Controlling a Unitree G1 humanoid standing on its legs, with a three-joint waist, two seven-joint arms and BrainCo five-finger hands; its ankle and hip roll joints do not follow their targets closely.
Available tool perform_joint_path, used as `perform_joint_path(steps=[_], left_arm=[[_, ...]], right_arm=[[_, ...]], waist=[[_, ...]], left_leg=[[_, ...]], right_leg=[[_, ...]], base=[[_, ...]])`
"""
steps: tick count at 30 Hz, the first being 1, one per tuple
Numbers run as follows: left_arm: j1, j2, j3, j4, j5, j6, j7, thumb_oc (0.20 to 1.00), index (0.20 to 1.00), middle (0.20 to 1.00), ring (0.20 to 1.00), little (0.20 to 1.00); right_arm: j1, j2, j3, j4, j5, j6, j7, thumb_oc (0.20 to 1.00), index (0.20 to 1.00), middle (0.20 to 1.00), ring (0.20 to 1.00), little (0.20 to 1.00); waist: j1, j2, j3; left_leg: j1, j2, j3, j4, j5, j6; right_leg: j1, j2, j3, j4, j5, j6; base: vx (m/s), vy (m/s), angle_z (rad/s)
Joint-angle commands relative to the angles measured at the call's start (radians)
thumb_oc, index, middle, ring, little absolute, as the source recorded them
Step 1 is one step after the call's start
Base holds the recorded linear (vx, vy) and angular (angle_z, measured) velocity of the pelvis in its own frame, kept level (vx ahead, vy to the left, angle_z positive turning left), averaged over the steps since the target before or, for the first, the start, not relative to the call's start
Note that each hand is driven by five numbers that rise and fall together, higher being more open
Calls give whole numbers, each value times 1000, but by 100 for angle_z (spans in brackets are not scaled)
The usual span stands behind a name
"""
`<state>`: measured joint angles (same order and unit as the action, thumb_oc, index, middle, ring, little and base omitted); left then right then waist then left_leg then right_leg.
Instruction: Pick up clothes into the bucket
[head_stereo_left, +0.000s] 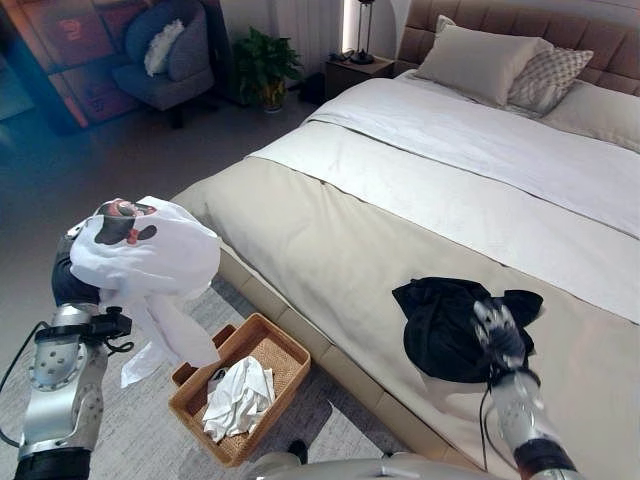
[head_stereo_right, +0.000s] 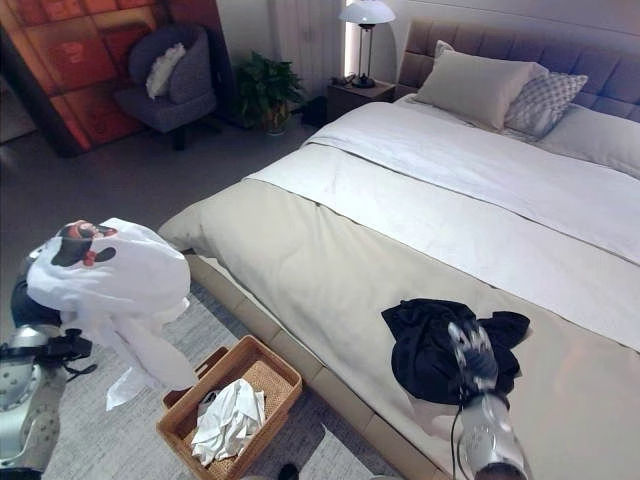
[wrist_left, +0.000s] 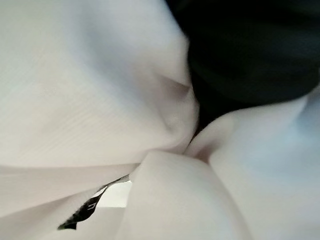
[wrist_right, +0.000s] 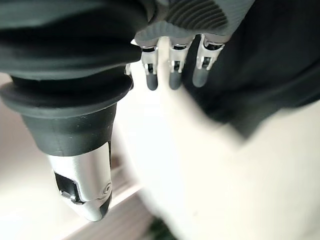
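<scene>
A white garment with a red-and-black print hangs over my raised left hand, left of the bed; only the hand's dark cover shows beneath the cloth. White folds crowd the left wrist view. Below it on the rug stands a woven basket holding another white garment. A black garment lies crumpled near the bed's front edge. My right hand moves over its right part, fingers straight and open above the dark cloth.
The large bed has a beige cover, a white sheet and pillows at the headboard. A nightstand with a lamp, a plant and a dark armchair stand at the back.
</scene>
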<state>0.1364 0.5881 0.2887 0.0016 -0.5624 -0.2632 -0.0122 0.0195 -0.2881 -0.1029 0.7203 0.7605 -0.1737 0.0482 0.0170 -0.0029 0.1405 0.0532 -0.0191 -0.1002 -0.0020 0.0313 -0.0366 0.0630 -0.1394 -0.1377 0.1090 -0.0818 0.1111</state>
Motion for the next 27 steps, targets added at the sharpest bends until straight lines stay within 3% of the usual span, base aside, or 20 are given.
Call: perform_joint_path(steps=[1, 7, 10, 14, 21, 27], left_arm=[[-59, 16, 6, -78, 7, -80, 20, 200, 200, 200, 200, 200], [-66, -63, -38, 29, 81, -71, 61, 200, 200, 200, 200, 200], [-56, -123, -33, 99, 164, -73, 117, 200, 200, 200, 200, 200], [-62, -139, -25, 190, 288, -83, 197, 200, 200, 200, 200, 200], [-84, -86, -75, 387, 529, -65, 321, 200, 200, 200, 200, 200], [-125, -62, -127, 539, 568, -50, 348, 200, 200, 200, 200, 200]], right_arm=[[-38, -5, 30, 11, -93, -32, -5, 1000, 1000, 1000, 1000, 1000], [-11, 5, 45, 161, -136, -18, 9, 1000, 1000, 1000, 1000, 1000], [5, 5, 37, 231, -163, -22, 4, 1000, 1000, 1000, 1000, 1000], [8, 9, 44, 303, -181, -20, 2, 1000, 1000, 1000, 1000, 1000], [33, 10, 63, 341, -215, -40, -20, 1000, 1000, 1000, 1000, 1000], [33, 5, 77, 319, -217, -60, -46, 1000, 1000, 1000, 1000, 1000]], waist=[[-3, -30, -7], [-8, -28, 30], [-14, -37, 48], [-19, -48, 56], [-35, -69, 63], [-53, -82, 93]], left_leg=[[-75, -37, -23, 139, -91, -4], [-103, -40, -39, 147, -82, -5], [-116, -38, -33, 152, -82, -3], [-125, -34, -19, 155, -86, -2], [-134, -23, 1, 159, -90, -3], [-160, -14, 22, 177, -93, -2]], right_leg=[[-31, -26, -16, 8, 51, 13], [-58, -34, -35, 24, 53, 11], [-76, -35, -30, 32, 58, 13], [-90, -33, -15, 33, 61, 15], [-111, -24, 7, 34, 64, 21], [-153, -18, 33, 50, 69, 24]], base=[[-45, 11, 21], [-63, 14, 13], [-23, 11, 5], [0, 0, 0], [-1, 11, -14], [-15, 16, -13]])
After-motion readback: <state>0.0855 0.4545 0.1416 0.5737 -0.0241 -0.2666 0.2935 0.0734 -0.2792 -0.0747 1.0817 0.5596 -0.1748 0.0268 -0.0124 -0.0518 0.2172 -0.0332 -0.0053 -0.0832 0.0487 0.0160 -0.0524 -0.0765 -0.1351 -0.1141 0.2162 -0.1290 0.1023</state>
